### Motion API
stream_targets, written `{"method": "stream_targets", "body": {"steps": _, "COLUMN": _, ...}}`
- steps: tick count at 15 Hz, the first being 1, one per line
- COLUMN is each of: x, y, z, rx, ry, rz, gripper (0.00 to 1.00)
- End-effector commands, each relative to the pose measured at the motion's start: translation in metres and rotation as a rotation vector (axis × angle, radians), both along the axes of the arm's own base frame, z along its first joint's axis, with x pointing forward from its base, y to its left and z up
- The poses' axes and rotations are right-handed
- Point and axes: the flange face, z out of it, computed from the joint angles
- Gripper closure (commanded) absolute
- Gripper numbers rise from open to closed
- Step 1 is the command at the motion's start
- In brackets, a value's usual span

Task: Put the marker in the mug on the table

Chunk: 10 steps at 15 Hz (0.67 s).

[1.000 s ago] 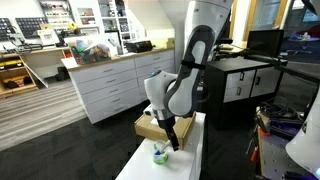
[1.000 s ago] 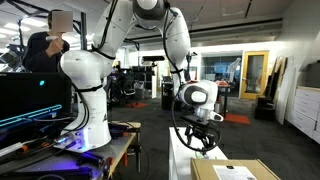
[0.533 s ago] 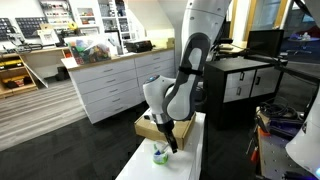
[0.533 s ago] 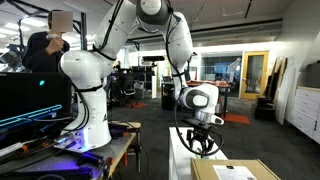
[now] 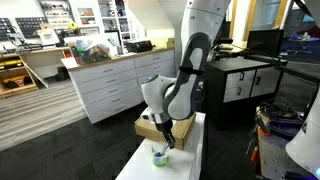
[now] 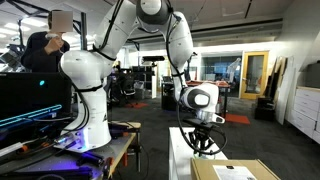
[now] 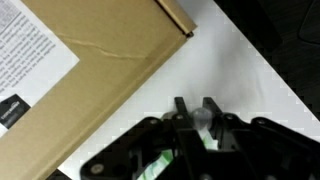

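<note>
In the wrist view my gripper (image 7: 196, 108) is shut on the marker (image 7: 198, 118). The marker's rounded grey end sits between the two dark fingertips, and the white and green mug shows under the gripper housing. In an exterior view the gripper (image 5: 167, 142) hangs low over the white table (image 5: 192, 160), just above and beside the mug (image 5: 159, 156), a small white cup with green on it. From the opposite side, a box hides most of the mug.
A flat brown cardboard box (image 7: 80, 70) with a printed label lies on the table right beside the gripper, seen in both exterior views (image 5: 148, 124) (image 6: 235, 170). The table (image 7: 250, 85) is narrow, with dark floor past its edges. White cabinets (image 5: 105, 85) stand behind.
The jaws have gone from open to shut around the marker's end. The arm has sunk slightly toward the table beside the mug.
</note>
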Motion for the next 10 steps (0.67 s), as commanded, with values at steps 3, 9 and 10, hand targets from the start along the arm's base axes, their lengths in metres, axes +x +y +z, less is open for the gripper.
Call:
{"method": "stream_targets", "body": {"steps": 3, "x": -0.001, "y": -0.003, "z": 0.006, "rx": -0.014, "ry": -0.011, "rz": 0.02, "gripper": 0.93}}
{"method": "stream_targets", "body": {"steps": 9, "x": 0.003, "y": -0.002, "z": 0.027, "rx": -0.045, "ry": -0.012, "rz": -0.007, "gripper": 0.93}}
{"method": "stream_targets", "body": {"steps": 10, "x": 0.004, "y": -0.002, "z": 0.031, "rx": -0.051, "ry": -0.012, "rz": -0.012, "gripper": 0.93}}
